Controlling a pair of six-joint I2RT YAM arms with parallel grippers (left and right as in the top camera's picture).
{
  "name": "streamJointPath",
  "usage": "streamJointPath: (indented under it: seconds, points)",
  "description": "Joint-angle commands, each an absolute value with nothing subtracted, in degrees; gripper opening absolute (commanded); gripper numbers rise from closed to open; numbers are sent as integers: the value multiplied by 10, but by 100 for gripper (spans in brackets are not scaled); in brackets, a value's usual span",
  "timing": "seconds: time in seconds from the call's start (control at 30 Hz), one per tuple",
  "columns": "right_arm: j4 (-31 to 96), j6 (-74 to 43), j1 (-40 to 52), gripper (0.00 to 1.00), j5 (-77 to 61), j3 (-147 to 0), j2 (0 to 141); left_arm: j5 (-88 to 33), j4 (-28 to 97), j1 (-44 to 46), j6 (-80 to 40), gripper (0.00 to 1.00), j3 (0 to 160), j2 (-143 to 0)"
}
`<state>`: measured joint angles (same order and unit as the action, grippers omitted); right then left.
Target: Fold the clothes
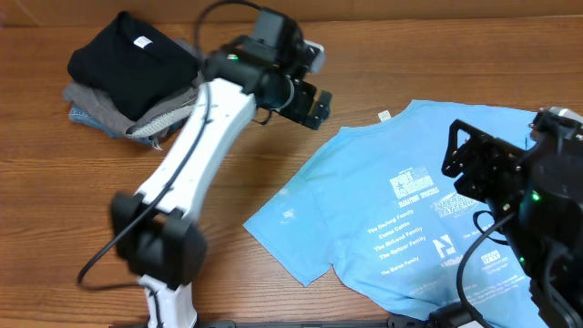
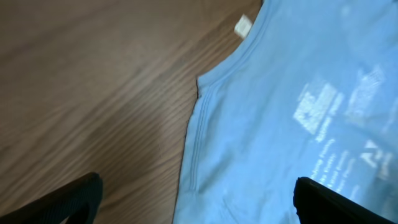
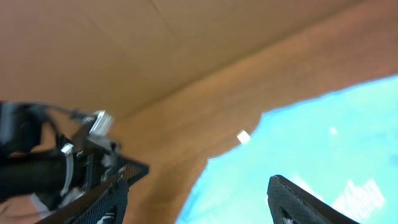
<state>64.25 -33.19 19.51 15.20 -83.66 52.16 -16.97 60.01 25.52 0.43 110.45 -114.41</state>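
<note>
A large light blue T-shirt (image 1: 410,210) with white printed text lies spread flat on the wooden table, its collar tag toward the back. My left gripper (image 1: 314,105) hovers just left of the collar and is open with nothing between its fingers; in its wrist view the left gripper (image 2: 199,205) straddles the shirt's shoulder seam (image 2: 196,149). Over the shirt's right part, my right gripper (image 1: 469,159) is also open and holds nothing. Its wrist view shows the right gripper (image 3: 199,199) above the shirt (image 3: 311,143). A dark folded garment (image 1: 132,59) tops a pile at the back left.
Under the dark garment lie folded grey and light blue pieces (image 1: 118,114). The white left arm (image 1: 196,146) reaches diagonally from its base (image 1: 159,251) at the front. A black cable (image 1: 100,260) loops along the arm. Bare wood (image 1: 273,264) shows in front of the shirt.
</note>
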Motion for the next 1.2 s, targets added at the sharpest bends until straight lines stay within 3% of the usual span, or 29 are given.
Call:
streamJointPath:
  seconds: [0.0,0.2,0.8,0.87,0.93,0.97,1.17]
  points:
    - [661,-348,192,75,152,-841,531,-176,578,279,17,98,1108,-1218]
    - [686,-348,192,77,152,-841,544,-174,491,312,51,97,1108,-1297]
    - [719,-348,192,78,152,-841,579,-99,435,357,59,69,1108,-1394]
    - [726,-348,192,78,152,-841,579,-99,436,357,43,48,1108,-1399]
    - [731,-348,192,77,152,-841,579,-99,439,356,34,15,1109,-1396]
    - [732,-348,192,77,153,-841,579,-98,447,356,29,4,1113,-1392]
    - [733,-349,184,76,158,-841,579,21,554,321,-52,4,1191,-1341]
